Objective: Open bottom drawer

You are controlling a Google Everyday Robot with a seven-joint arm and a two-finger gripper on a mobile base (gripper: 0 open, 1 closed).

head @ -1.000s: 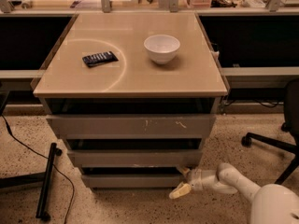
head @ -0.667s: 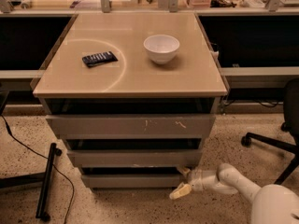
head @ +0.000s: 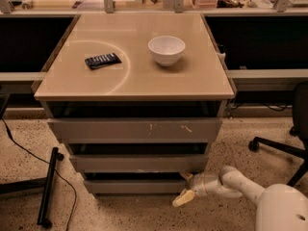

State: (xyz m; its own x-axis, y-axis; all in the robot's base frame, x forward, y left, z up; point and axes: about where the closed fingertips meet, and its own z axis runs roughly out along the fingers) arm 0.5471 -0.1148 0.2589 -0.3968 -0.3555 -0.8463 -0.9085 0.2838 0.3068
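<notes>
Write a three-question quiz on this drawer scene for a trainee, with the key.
1. True or false: the white bowl stands on the cabinet top.
2. Where is the gripper? A: beside the bowl. B: low down, at the picture-right end of the bottom drawer. C: at the scratched top drawer front.
3. Fill in: the dark flat object lies to the picture-____ of the bowl.

Key: 1 true; 2 B; 3 left.

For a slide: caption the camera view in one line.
Open gripper at the right end of the bottom drawer; a white bowl and a dark flat device sit on the cabinet top.
</notes>
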